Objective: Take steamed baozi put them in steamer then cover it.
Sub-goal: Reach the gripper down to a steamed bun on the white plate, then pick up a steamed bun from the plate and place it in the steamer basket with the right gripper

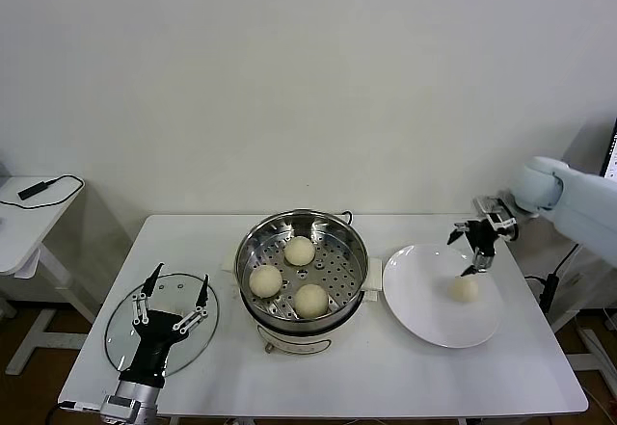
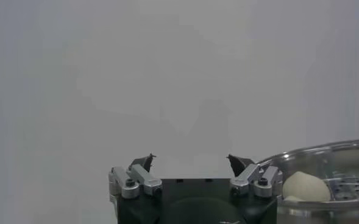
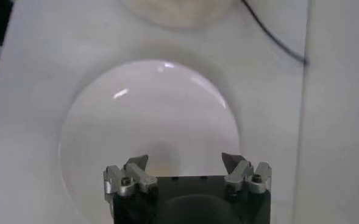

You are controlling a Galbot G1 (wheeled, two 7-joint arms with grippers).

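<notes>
The right gripper (image 1: 475,248), fingers spread and empty, hovers just above the last baozi (image 1: 464,288) on the plate (image 1: 415,300).

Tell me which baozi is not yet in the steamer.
The baozi on the white plate, the one under the open right end effector. The other three already lie inside the steamer.

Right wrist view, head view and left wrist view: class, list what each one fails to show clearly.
- Right wrist view: the last baozi on the plate is hidden beneath the open right hand.
- Left wrist view: the steamer is cut off by the edge, so only one bun shows; the lid is absent.
- Head view: bun pleats are too small to see; the left hand covers part of the lid.
</notes>
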